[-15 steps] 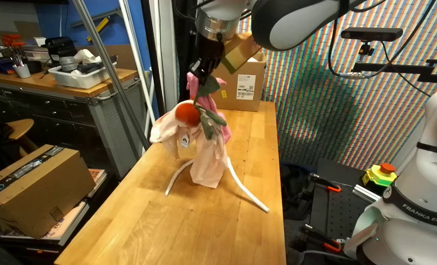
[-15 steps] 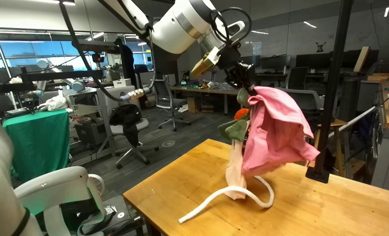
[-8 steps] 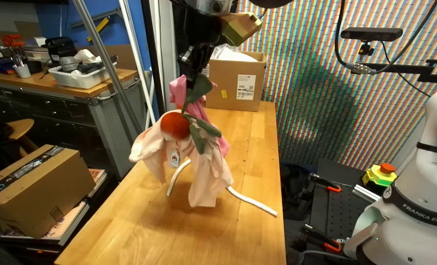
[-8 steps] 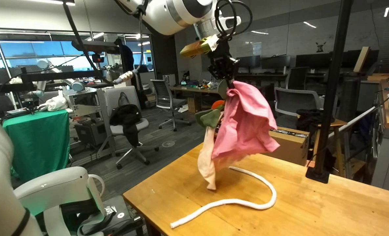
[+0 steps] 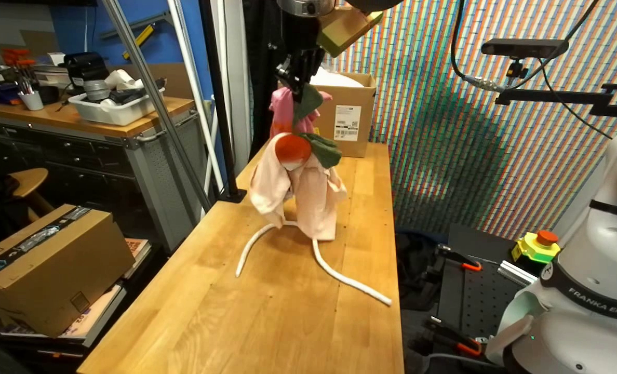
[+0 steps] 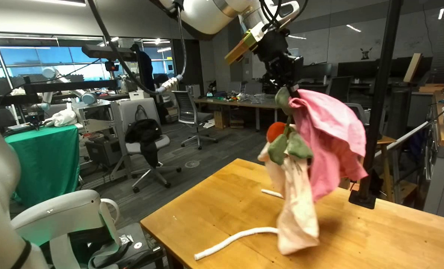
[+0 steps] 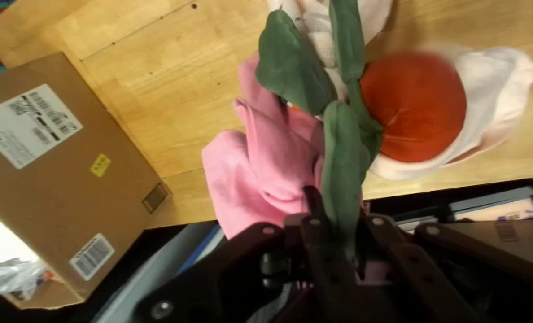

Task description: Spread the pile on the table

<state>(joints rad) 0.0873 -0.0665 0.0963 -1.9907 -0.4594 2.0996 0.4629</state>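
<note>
As end effector (image 6: 293,90) grips one cloth (image 6: 330,138) (pink) | one cord (image 6: 240,235) on table (image 6: 207,209)

A white bin (image 5: 126,115) sits on a workbench (image 5: 54,118), a cardboard box (image 5: 64,270) on books (image 5: 93,321).

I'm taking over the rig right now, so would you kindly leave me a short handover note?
Gripper: shut on a green leaf and, it seems, the pink cloth.
Where things are: the cream cloth and red-orange ball hang below the gripper; the white cord lies curved on the table, partly hidden by the cream cloth in both exterior views.
Done: the cord is on the table, out of the grip.
Left: cloths, ball and leaf are not yet spread. I would lower them, release, then pull the cloths apart.
</note>
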